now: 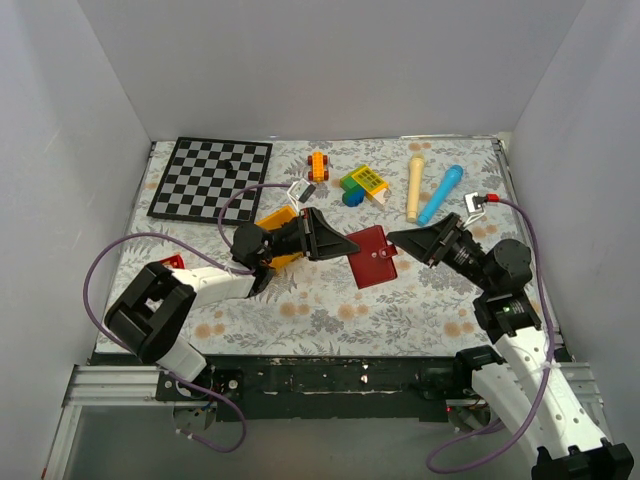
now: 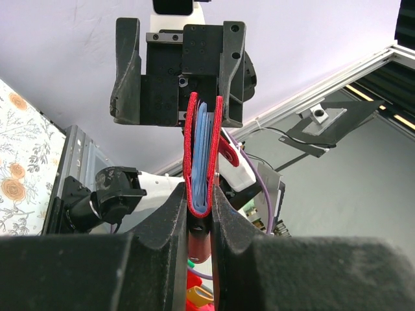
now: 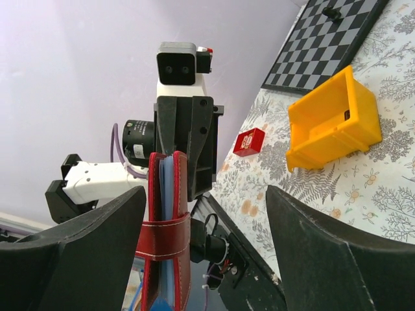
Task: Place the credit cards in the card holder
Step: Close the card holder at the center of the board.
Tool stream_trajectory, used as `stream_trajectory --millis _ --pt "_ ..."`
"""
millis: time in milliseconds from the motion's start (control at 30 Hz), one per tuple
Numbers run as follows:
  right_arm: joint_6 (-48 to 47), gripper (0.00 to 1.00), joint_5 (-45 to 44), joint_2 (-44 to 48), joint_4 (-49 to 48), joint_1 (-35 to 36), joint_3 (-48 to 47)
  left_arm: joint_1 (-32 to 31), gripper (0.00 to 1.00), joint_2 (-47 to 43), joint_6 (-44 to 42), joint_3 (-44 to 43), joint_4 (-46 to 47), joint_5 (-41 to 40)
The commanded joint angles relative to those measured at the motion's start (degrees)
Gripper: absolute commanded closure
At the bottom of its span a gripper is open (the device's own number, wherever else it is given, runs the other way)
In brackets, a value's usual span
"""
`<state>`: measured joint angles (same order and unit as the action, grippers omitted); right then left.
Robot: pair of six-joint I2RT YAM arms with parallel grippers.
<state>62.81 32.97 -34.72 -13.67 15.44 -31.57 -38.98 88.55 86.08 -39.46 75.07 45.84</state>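
Risk first. The left claw (image 2: 200, 217) pinches the card holder (image 2: 202, 152) only at its fold. We judge that a sideways push from the other arm could twist it or pull it out of the pinch and drop it to the tabletop (image 1: 300, 310).

Second risk: the maroon covers stand almost together and the blue pockets are barely exposed, so a card would have little gap to enter.

Third: we find no credit cards in any view, and neither claw carries one.

Claws.
- Left claw: clenched on the holder's fold. The holder is raised off the tabletop, its open edge toward the right arm.
- Right claw (image 3: 207, 259): spread wide, grasping nothing. In its wrist view the holder sits between its fingers, apart from both.

Beyond them, the yellow bin (image 3: 331, 126) and the chessboard (image 3: 324, 39) lie untouched.
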Motion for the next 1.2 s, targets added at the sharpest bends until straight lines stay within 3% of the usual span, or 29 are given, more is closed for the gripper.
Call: stream_trajectory --millis 0,1167 --pt "3.9 0.18 1.7 -0.5 -8.8 -0.1 1.3 0.0 1.0 -0.8 0.1 -2.4 20.6 -1.2" --pt "6.8 0.21 -1.4 1.5 -12.7 0.3 2.9 -3.2 1.0 2.9 -5.3 -5.0 18.2 -11.7"
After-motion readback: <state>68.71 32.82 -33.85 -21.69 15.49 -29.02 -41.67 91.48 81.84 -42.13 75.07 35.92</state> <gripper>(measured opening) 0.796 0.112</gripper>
